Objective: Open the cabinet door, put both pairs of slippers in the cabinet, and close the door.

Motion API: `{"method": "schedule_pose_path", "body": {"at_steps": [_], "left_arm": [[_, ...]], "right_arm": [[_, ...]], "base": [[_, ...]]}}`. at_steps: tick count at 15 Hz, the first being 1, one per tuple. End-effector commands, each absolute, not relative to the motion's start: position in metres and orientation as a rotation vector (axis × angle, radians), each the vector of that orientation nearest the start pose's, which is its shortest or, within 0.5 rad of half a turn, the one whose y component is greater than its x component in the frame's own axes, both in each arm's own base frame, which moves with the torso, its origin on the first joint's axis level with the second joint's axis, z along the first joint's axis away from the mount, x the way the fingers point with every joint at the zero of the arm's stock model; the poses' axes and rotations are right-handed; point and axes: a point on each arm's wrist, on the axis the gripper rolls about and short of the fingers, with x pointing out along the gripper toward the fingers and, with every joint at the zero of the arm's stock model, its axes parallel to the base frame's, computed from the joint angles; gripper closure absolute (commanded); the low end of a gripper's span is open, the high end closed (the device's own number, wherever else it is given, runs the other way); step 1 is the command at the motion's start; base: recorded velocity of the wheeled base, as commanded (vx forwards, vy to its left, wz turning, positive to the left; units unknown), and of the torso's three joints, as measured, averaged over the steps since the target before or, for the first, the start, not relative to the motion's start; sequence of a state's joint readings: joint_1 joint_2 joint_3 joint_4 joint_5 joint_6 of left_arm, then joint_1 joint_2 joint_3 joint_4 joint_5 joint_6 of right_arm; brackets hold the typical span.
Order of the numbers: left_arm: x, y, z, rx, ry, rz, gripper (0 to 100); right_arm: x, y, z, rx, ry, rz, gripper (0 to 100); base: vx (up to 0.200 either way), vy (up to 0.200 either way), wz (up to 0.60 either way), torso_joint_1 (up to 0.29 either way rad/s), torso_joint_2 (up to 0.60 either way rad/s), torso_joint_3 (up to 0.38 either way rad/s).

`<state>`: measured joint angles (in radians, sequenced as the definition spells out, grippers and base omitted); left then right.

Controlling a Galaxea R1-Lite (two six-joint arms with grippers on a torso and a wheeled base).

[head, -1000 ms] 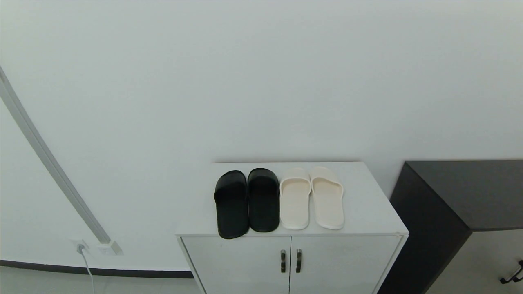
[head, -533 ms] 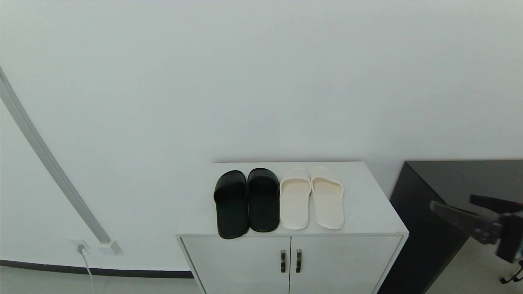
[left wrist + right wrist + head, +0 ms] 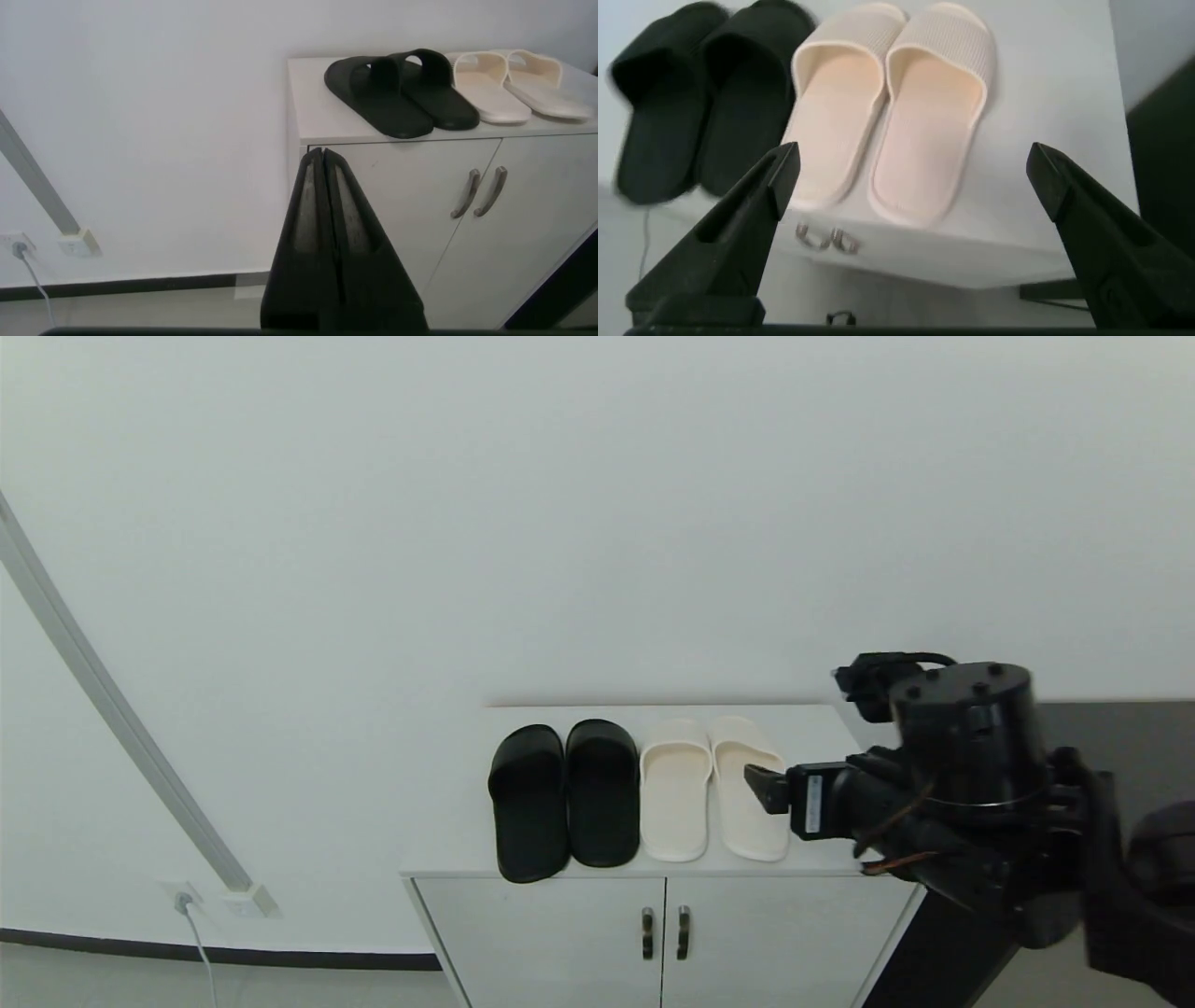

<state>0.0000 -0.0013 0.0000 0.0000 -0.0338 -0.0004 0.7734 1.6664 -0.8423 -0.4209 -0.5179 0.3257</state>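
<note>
A black pair of slippers (image 3: 565, 798) and a cream pair of slippers (image 3: 709, 789) lie side by side on top of the white cabinet (image 3: 448, 845). Both cabinet doors are shut, with two metal handles (image 3: 665, 933) at the middle seam. My right gripper (image 3: 767, 791) hovers open just right of the cream pair, above the cabinet top. In the right wrist view its fingers (image 3: 775, 182) spread wide on either side of the cream slippers (image 3: 896, 103). My left gripper (image 3: 324, 159) is shut and empty, low in front of the cabinet's left door (image 3: 392, 187).
A tall dark cabinet (image 3: 1120, 728) stands close on the right of the white one. A wall is right behind. On the left wall are a slanted cable duct (image 3: 112, 709) and a socket with a plugged cord (image 3: 184, 903).
My right arm has come up from the lower right and swung left over the cabinet top, up to the cream slippers. The slippers and doors have not moved.
</note>
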Motion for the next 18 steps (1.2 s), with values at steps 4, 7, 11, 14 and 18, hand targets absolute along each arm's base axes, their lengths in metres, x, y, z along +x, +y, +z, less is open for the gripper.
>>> {"method": "schedule_pose_path", "body": {"at_steps": [4, 7, 11, 14, 18], "left_arm": [[-0.023, -0.001, 0.076, -0.002, -0.002, -0.034, 100], [-0.023, -0.001, 0.076, -0.002, -0.002, -0.034, 100], [-0.023, -0.001, 0.075, -0.002, 0.000, -0.034, 100], [-0.023, -0.001, 0.076, -0.002, -0.002, -0.034, 100], [-0.023, -0.001, 0.076, -0.002, -0.002, -0.035, 100]], "right_arm": [[0.272, 0.259, 0.117, 0.027, 0.368, 0.098, 0], [0.293, 0.276, 0.093, 0.025, 0.344, 0.036, 0], [0.316, 0.280, 0.081, 0.034, 0.339, 0.005, 0], [0.337, 0.282, 0.078, 0.060, 0.324, 0.001, 0], [0.361, 0.286, 0.066, 0.080, 0.324, 0.029, 0]], "base": [[0.000, 0.000, 0.00, 0.000, 0.00, 0.000], [0.000, 0.000, 0.00, 0.000, 0.00, 0.000], [0.000, 0.000, 0.00, 0.000, 0.00, 0.000], [0.000, 0.000, 0.00, 0.000, 0.00, 0.000], [0.000, 0.000, 0.00, 0.000, 0.00, 0.000]]}}
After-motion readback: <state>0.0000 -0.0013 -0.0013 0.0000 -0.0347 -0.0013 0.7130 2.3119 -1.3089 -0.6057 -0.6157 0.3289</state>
